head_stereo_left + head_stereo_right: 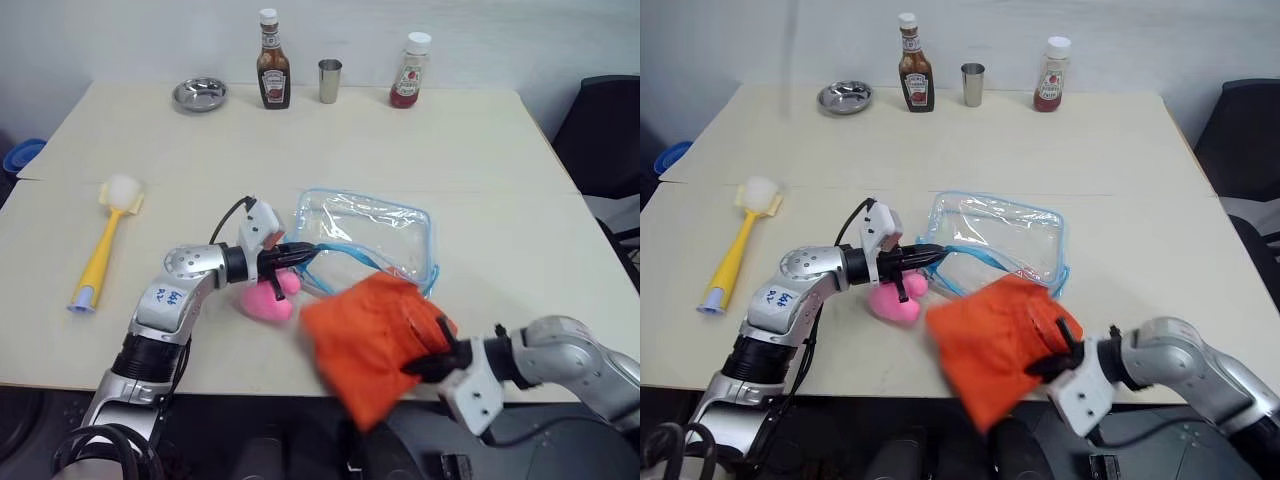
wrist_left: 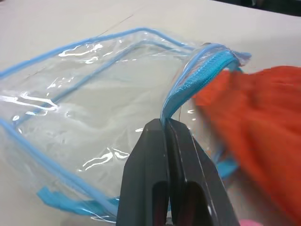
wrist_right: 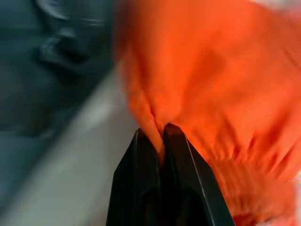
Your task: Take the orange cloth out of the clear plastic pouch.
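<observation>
At the table's near edge, the right gripper (image 3: 161, 136) is pinched tight on the orange cloth (image 1: 370, 340), which hangs blurred, clear of the clear plastic pouch (image 1: 365, 235). The left gripper (image 2: 165, 123) clamps the emptied pouch's blue zipper rim mid-table, half hiding a pink fuzzy ball (image 1: 268, 297).

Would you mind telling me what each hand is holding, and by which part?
The left hand pinches the clear plastic pouch by its blue zipper trim at the mouth. The right hand grips the orange cloth by a bunched fold.
</observation>
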You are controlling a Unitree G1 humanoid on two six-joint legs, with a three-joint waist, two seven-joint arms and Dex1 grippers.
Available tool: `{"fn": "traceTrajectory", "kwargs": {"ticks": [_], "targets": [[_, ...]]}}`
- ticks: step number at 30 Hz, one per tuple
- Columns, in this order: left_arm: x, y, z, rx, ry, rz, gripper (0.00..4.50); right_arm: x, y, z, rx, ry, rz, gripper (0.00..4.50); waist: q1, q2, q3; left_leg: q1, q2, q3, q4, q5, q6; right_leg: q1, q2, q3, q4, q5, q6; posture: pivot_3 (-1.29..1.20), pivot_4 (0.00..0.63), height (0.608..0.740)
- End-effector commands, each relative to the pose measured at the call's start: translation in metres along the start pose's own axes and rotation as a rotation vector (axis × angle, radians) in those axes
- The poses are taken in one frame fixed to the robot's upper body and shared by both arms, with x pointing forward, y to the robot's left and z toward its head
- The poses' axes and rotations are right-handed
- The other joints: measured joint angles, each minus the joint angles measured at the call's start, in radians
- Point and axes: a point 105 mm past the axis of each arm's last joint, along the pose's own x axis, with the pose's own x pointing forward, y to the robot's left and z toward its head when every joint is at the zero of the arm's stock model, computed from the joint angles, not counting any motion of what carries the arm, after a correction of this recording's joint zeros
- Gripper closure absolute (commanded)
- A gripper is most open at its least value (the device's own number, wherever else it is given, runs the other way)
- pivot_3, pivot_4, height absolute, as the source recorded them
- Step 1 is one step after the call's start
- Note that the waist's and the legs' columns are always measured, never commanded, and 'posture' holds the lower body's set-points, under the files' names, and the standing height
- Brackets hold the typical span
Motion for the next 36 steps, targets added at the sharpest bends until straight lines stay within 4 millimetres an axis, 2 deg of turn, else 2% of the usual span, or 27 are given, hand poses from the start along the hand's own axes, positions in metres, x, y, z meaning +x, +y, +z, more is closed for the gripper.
{"fn": "traceTrajectory", "kwargs": {"ticks": [1,4,8,11,14,17,21,24,26,27,31,36], "targets": [[-0.003,0.003,0.003,0.043,0.0,0.013,4.5,-0.02,0.005,-0.009,-0.02,0.072,0.008,4.45,0.001,0.0,0.0,0.0,0.0,0.0,0.0,0.0,0.0,0.0,0.0,0.0,0.0,0.0,0.0,0.0,0.15,0.74],[-0.011,-0.001,0.0,0.058,0.025,-0.015,4.5,-0.047,0.006,-0.041,0.054,0.24,-0.062,4.45,0.001,0.0,0.0,0.001,0.0,0.0,0.0,0.0,0.0,0.0,0.0,0.0,0.0,0.0,0.0,0.0,0.15,0.74],[-0.032,-0.035,-0.011,0.104,0.095,-0.189,4.5,-0.092,0.001,-0.081,0.166,0.443,-0.225,4.45,-0.001,0.0,0.0,0.002,0.0,0.002,-0.001,0.0,0.0,0.001,0.0,0.002,0.0,0.0,0.0,0.0,0.15,0.74],[-0.046,-0.042,-0.023,0.132,0.157,-0.198,4.5,-0.132,0.011,-0.109,0.233,0.604,-0.289,4.45,0.002,0.001,0.0,0.004,0.0,0.003,-0.002,0.0,0.0,0.002,0.0,0.002,0.0,0.0,0.0,0.0,0.15,0.74],[-0.052,-0.049,-0.025,0.145,0.177,-0.225,4.5,-0.158,0.018,-0.127,0.3,0.697,-0.361,4.45,0.003,0.001,0.0,0.009,0.0,0.003,-0.003,-0.002,0.003,0.007,-0.001,0.003,-0.002,0.0,0.0,0.0,0.15,0.74],[-0.054,-0.06,-0.023,0.152,0.17,-0.281,4.5,-0.162,0.011,-0.139,0.379,0.69,-0.493,4.45,-0.003,0.001,0.0,0.01,0.0,0.004,-0.005,-0.003,0.006,0.007,0.0,0.004,-0.002,0.0,0.0,0.0,0.15,0.74],[-0.053,-0.065,-0.023,0.152,0.181,-0.308,4.5,-0.139,-0.015,-0.143,0.488,0.575,-0.714,4.45,-0.013,0.001,0.0,0.012,0.002,0.007,-0.007,-0.002,0.003,0.007,0.002,0.006,-0.001,0.0,0.0,0.0,0.15,0.74],[-0.051,-0.056,-0.027,0.148,0.207,-0.253,4.5,-0.127,-0.025,-0.142,0.579,0.513,-0.802,4.45,-0.008,0.002,0.0,0.012,0.002,0.008,-0.008,-0.001,0.001,0.006,0.002,0.007,0.0,0.0,0.0,0.0,0.15,0.74],[-0.048,-0.047,-0.024,0.124,0.201,-0.196,4.5,-0.122,-0.028,-0.138,0.617,0.473,-0.833,3.95,-0.001,0.003,0.0,0.012,0.002,0.008,-0.007,-0.001,0.002,0.005,0.001,0.008,0.0,0.0,0.0,0.0,0.15,0.74],[-0.047,-0.043,-0.022,0.113,0.194,-0.176,4.28,-0.12,-0.029,-0.136,0.633,0.461,-0.841,3.79,0.0,0.003,0.0,0.011,0.002,0.008,-0.007,-0.001,0.002,0.005,0.001,0.008,0.0,0.0,0.0,0.0,0.15,0.74],[-0.049,-0.038,-0.005,0.007,0.111,-0.135,3.2,-0.113,-0.025,-0.124,0.682,0.425,-0.804,2.46,0.004,0.003,0.0,0.01,0.001,0.007,-0.006,-0.002,0.003,0.005,0.001,0.007,-0.001,0.0,0.0,0.0,0.15,0.74],[-0.072,-0.02,0.024,-0.075,-0.029,-0.026,1.9,-0.134,-0.024,-0.1,0.862,0.297,-0.839,0.97,0.003,0.003,0.0,0.009,0.002,0.006,-0.006,-0.001,0.003,0.004,0.001,0.006,-0.001,0.0,0.0,0.0,0.15,0.74]]}}
